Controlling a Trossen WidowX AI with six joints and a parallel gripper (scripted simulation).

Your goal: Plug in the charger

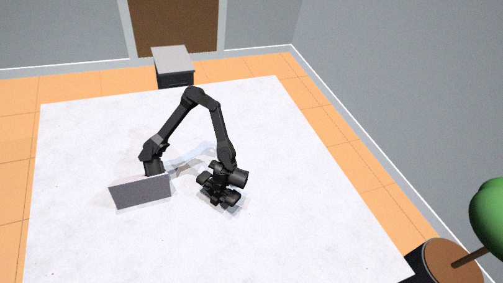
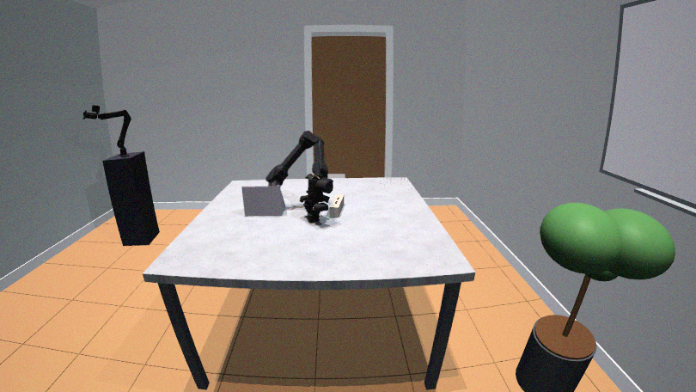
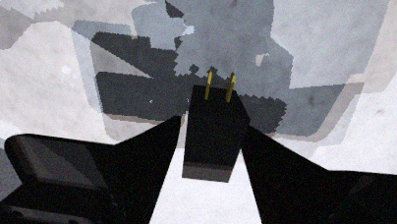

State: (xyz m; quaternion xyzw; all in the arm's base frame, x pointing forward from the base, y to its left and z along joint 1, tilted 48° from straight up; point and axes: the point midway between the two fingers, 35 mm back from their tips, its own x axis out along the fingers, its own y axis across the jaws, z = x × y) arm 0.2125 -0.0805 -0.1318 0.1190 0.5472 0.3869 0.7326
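Note:
The black charger (image 3: 213, 138) lies on the table between my fingertips in the wrist view, its two brass prongs (image 3: 219, 87) pointing to the top of the view. My gripper (image 3: 210, 125) (image 1: 217, 193) (image 2: 314, 213) is low over the table and partly open around it. The right finger is against or very near the charger's side; a thin light gap shows by the left finger. The beige power strip (image 2: 336, 206), with dark outlet slots, stands just right of the gripper in the exterior view. I cannot make it out in the top view or the wrist view.
A grey box-like panel (image 1: 140, 191) (image 2: 263, 200) stands on the white table (image 1: 281, 228) (image 2: 302, 253) by the arm's base, left of the gripper. Off the table are a drawer cabinet (image 1: 172, 59), a potted plant (image 2: 579, 238) and a second arm on a black pedestal (image 2: 130, 199).

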